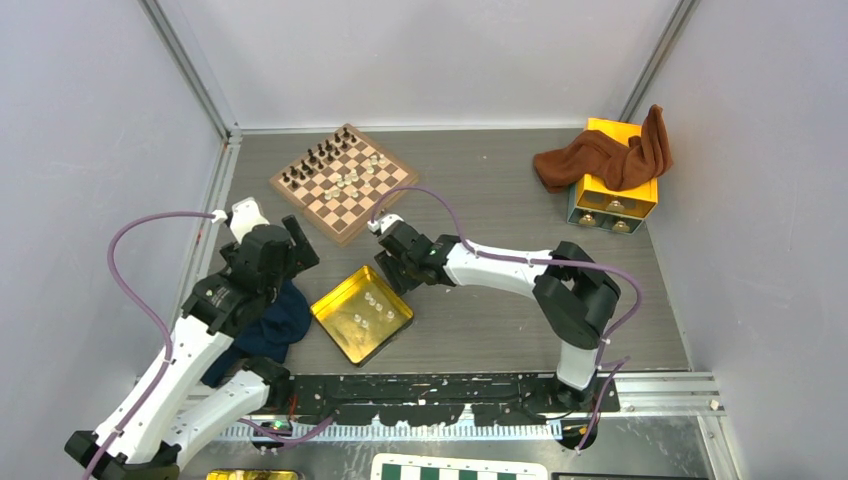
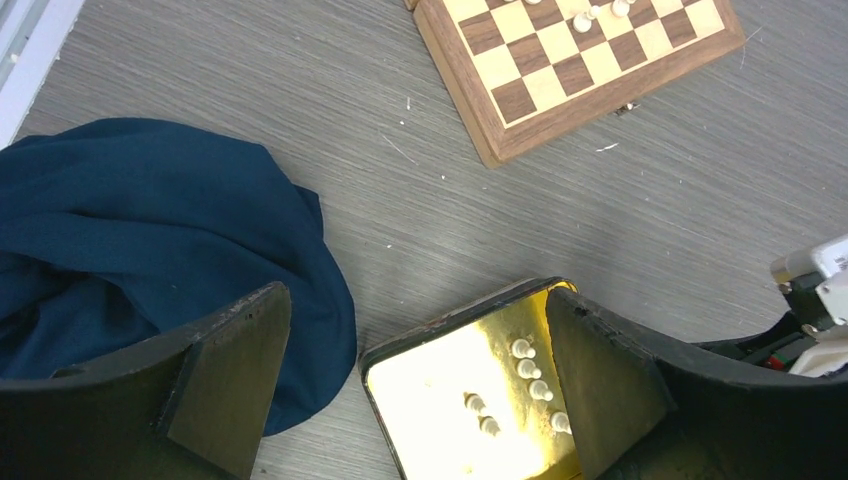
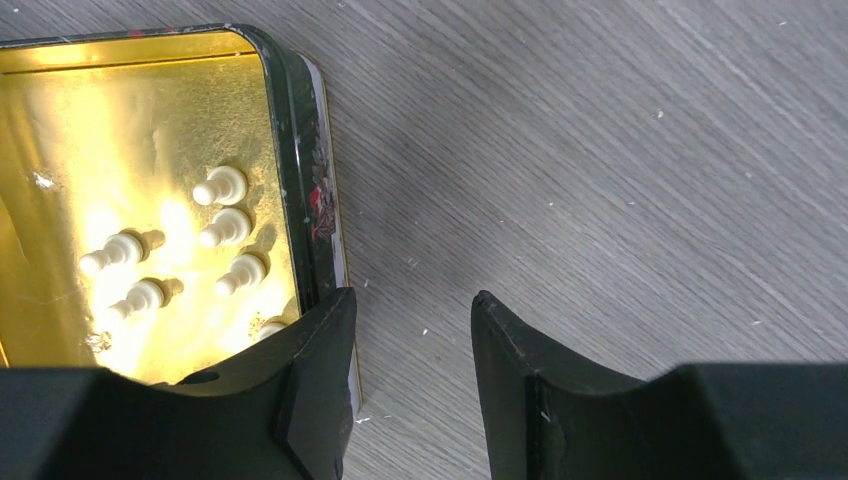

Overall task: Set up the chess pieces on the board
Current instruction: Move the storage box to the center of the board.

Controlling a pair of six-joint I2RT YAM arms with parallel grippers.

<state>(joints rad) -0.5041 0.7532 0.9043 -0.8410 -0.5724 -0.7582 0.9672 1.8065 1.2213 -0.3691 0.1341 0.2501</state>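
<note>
Chess pieces [image 3: 222, 228], tiny cream figures, lie in the gold tray [image 3: 100, 120]; both arms' jaws stand open, empty.

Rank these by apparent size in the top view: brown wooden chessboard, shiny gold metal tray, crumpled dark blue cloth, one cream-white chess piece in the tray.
1. Wooden chessboard.
2. Gold metal tray and dark blue cloth: similar, and the left arm hides part of the cloth, so unranked.
3. Cream-white chess piece.

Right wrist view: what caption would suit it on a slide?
The right gripper, jaws apart and empty, poised at the rim of a gold tray holding several cream-white chess pieces.
</note>
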